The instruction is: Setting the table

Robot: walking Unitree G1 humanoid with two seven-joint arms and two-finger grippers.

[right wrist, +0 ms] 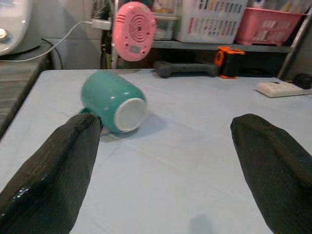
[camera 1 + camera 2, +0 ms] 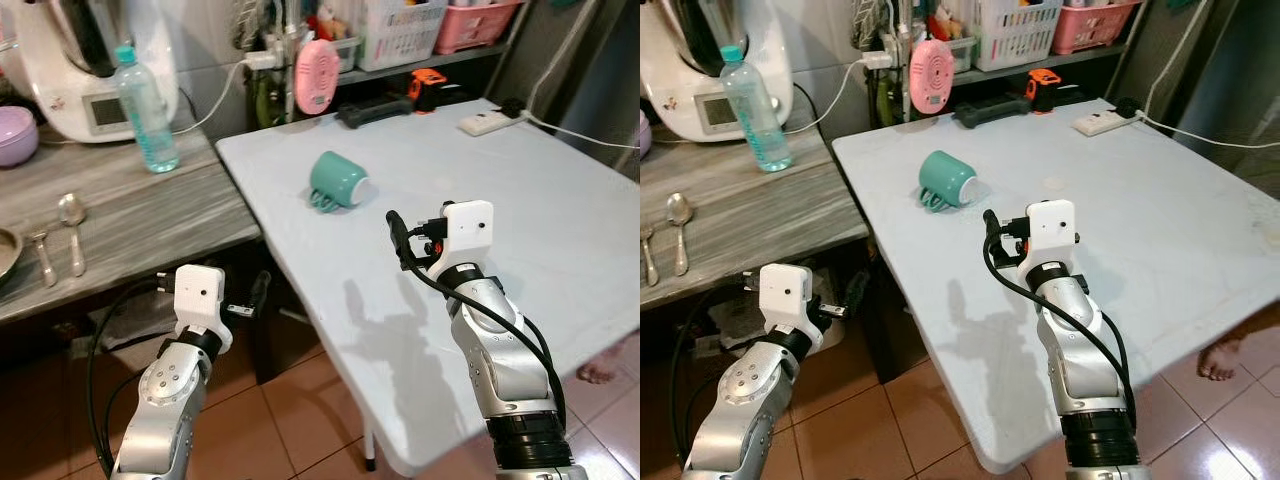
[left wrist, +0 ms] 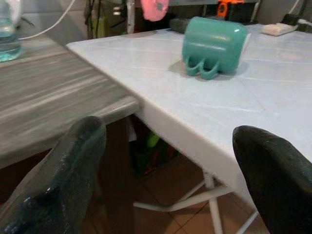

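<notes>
White surface [image 2: 560,230] fills the right of the frame, and a teal mug [image 2: 338,181] lies on its side at upper centre. Right gripper [image 1: 165,161] hovers just below the mug with jaws wide. Left gripper [image 3: 165,165] hangs at lower left beside the grey wooden counter [image 2: 130,215], jaws wide too.

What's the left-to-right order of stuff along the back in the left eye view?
Purple bowl → white kitchen appliance → water bottle → pink round gadget → black tool → orange tool → power strip.
</notes>
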